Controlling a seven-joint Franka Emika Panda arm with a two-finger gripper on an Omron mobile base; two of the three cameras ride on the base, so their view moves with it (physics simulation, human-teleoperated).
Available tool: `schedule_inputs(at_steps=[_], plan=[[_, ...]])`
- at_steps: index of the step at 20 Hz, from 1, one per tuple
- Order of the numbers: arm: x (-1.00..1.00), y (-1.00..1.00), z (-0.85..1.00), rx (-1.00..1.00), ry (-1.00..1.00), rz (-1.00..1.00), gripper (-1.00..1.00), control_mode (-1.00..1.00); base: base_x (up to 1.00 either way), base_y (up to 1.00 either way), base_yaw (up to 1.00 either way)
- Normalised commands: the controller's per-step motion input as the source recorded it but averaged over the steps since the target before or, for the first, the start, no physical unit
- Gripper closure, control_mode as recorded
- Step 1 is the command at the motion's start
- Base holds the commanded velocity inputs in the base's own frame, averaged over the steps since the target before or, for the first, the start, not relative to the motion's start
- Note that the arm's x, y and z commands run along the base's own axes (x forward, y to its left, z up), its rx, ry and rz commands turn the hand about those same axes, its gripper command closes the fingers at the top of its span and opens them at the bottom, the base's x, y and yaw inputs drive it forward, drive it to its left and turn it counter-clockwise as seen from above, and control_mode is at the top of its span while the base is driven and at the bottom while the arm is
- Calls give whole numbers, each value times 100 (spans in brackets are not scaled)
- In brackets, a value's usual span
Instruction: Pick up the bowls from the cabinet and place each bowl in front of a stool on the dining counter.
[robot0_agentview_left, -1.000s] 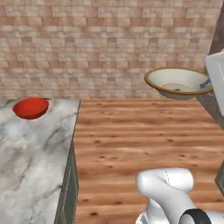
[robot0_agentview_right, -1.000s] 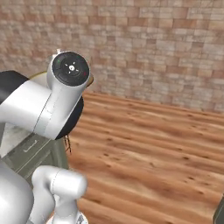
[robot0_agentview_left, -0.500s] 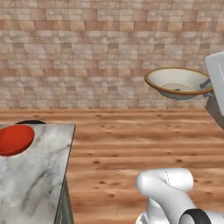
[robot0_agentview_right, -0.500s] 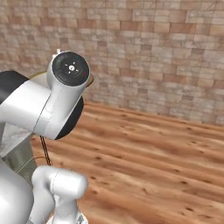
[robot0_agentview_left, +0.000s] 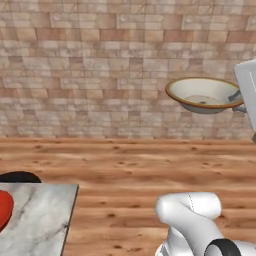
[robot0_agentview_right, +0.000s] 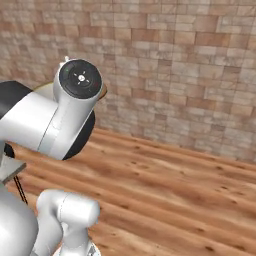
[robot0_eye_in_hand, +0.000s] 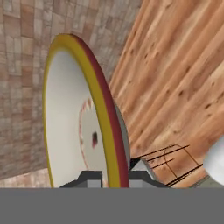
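Observation:
The cream bowl (robot0_agentview_left: 202, 95) with its brownish rim hangs in the air at the upper right, level, over the wooden floor. My gripper (robot0_agentview_left: 237, 99) is shut on its right rim. In the hand view the same bowl (robot0_eye_in_hand: 70, 118) stands edge-on, and my gripper (robot0_eye_in_hand: 114, 177) pinches its rim between the two fingers. The red bowl (robot0_agentview_left: 3, 211) lies at the left edge on the marble dining counter (robot0_agentview_left: 45, 217). A black stool seat (robot0_agentview_left: 20, 176) peeks out behind the counter's far edge. The cabinet is out of view.
A brick wall (robot0_agentview_left: 100, 65) runs across the back, with wooden floor (robot0_agentview_left: 125, 165) before it. Thin black stool legs (robot0_eye_in_hand: 170, 158) show near the hand. My own arm (robot0_agentview_right: 50, 120) blocks the left of the right base view; a counter corner (robot0_agentview_right: 11, 169) sits under it.
The whole scene has slid to the left as the base moves: counter and red bowl now sit at the left edge. The cream bowl stays in my gripper at the same height.

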Motion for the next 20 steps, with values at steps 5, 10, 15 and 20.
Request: schedule_inputs(at_steps=[5, 10, 15, 20], plan=[[0, 0, 0, 0, 0, 0, 100, 100, 100, -46, 21], [0, 0, 0, 0, 0, 0, 100, 100, 100, -20, 43], [0, 0, 0, 0, 0, 0, 100, 100, 100, -8, 54], [0, 0, 0, 0, 0, 0, 100, 100, 100, -6, 55]])
